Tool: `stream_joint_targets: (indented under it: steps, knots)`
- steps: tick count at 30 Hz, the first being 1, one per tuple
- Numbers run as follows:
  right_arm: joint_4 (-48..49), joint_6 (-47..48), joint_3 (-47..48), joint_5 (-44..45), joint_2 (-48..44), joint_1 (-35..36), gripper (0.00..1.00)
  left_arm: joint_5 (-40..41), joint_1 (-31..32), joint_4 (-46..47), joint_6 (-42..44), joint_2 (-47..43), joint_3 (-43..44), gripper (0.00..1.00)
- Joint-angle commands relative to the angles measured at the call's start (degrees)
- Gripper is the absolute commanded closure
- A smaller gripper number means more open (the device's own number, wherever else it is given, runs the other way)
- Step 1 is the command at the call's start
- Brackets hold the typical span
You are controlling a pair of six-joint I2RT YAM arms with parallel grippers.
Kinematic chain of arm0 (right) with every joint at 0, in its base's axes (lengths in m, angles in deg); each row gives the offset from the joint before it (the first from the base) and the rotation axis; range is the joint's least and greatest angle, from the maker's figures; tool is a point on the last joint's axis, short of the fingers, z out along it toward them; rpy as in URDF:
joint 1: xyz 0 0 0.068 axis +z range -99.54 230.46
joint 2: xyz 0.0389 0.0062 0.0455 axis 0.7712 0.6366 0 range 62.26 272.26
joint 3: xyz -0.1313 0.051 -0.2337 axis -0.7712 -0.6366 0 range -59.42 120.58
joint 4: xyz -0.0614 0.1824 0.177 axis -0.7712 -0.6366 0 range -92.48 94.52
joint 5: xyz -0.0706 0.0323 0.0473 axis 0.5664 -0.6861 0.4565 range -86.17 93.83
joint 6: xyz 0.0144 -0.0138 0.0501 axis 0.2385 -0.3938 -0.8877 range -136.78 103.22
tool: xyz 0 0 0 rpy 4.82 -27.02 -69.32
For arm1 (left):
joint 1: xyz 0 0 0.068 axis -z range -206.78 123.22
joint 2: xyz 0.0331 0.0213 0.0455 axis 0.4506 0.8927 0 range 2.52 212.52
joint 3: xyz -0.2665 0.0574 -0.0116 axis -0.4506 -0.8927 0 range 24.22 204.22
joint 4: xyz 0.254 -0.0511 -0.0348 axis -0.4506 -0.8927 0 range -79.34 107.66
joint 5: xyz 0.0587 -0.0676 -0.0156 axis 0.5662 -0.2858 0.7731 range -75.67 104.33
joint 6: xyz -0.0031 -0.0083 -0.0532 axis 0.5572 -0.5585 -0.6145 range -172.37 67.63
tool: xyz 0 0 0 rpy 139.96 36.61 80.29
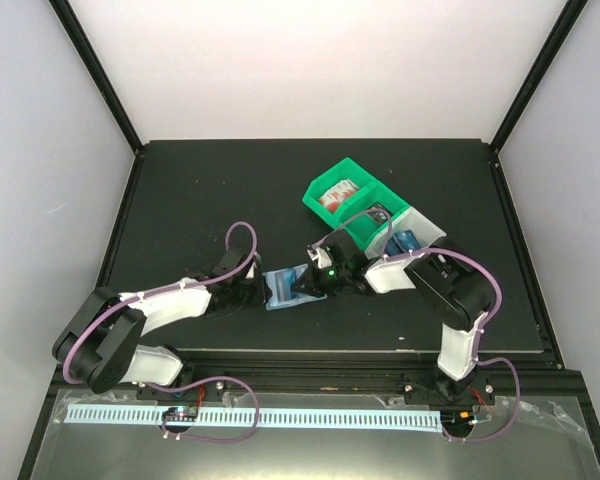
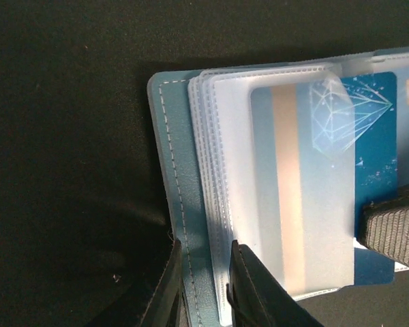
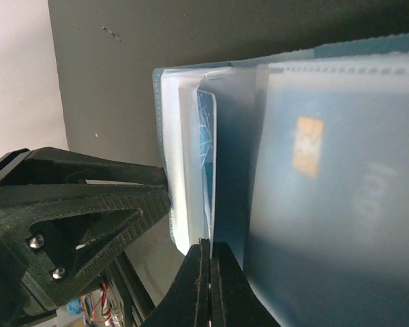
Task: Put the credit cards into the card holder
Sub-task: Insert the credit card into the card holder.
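Note:
The teal-blue card holder (image 1: 283, 288) lies open on the black table between my two grippers. In the left wrist view its stitched cover (image 2: 170, 157) and a stack of clear sleeves show. My left gripper (image 2: 203, 286) is part open at the cover edge and sleeves; it also shows in the top view (image 1: 258, 290). A blue credit card (image 2: 375, 136) with a pale diamond mark sits partly inside the top sleeve. My right gripper (image 3: 210, 255) is shut on that card's edge (image 3: 206, 157); it also shows in the top view (image 1: 315, 285). Another card (image 3: 313, 177) with a chip sits in a sleeve.
A green bin (image 1: 345, 190) and a white bin (image 1: 412, 225) stand just behind the right arm, each with small items inside. The black table ends at a frame edge (image 1: 280, 352) in front of the grippers.

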Motion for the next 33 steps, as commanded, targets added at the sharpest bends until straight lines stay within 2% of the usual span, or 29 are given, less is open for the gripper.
stream_joint_targets:
  steps: [1, 6, 9, 13, 19, 33]
  knots:
    - [-2.4, 1.6, 1.6, 1.8, 0.2, 0.9, 0.97, -1.6, 0.7, 0.8, -0.6, -0.1, -0.7, 0.79]
    - [-7.7, 5.0, 0.0, 7.3, -6.4, 1.0, 0.65, -1.9, 0.7, 0.1, 0.1, -1.8, -0.7, 0.77]
    - [-13.1, 7.3, 0.2, 11.8, -9.7, 1.3, 0.56, -2.4, 0.8, -0.5, 0.5, -2.3, -0.3, 0.76]
    - [-17.3, 8.8, 1.3, 15.8, -10.7, 2.1, 0.56, -3.0, 0.7, -0.2, 0.8, -2.5, -0.3, 0.75]
    - [-22.1, 10.9, 5.7, 20.8, -7.0, 4.0, 0.58, -4.2, 0.7, 1.1, 0.4, -1.4, -0.6, 0.72]
    - [-22.3, 13.8, 10.2, 19.2, -2.5, 6.6, 0.58, -3.5, 0.7, 2.2, -0.3, -0.2, -1.4, 0.68]
